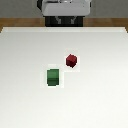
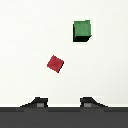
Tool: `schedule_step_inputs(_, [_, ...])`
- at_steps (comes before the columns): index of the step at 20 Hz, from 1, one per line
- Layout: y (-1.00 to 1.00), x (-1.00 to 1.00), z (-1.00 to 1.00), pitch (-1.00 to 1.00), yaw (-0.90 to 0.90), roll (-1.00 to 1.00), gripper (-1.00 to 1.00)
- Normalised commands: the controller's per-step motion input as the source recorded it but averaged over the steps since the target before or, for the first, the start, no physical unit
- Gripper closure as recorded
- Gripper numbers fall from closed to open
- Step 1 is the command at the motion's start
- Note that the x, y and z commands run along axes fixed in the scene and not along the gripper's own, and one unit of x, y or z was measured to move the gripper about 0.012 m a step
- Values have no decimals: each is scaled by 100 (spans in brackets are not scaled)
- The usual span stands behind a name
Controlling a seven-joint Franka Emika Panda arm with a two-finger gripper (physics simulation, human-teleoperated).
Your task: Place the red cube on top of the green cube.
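Nothing done yet: grasp, lift and stacking all remain. Red cube point(image 1: 71, 60) sits on the white tabletop point(image 1: 100, 100), at about 1 o'clock from the green cube point(image 1: 52, 77), near but apart. It is small, dark red, matte, turned diagonal. Tool point(image 2: 64, 103) released, fingers spread, holding nothing, above both cubes.

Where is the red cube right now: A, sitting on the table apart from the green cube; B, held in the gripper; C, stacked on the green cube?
A: the red cube rests on the white table, a gap away from the green cube, with nothing between the gripper fingers.
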Motion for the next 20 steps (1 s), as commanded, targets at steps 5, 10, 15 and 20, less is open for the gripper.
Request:
schedule_step_inputs(5, [0,0,0,0,0,0,-100])
schedule_step_inputs(10, [0,0,0,0,0,0,-100])
schedule_step_inputs(15, [40,20,0,0,0,0,-100])
schedule_step_inputs(20, [20,0,0,0,-3,0,-100])
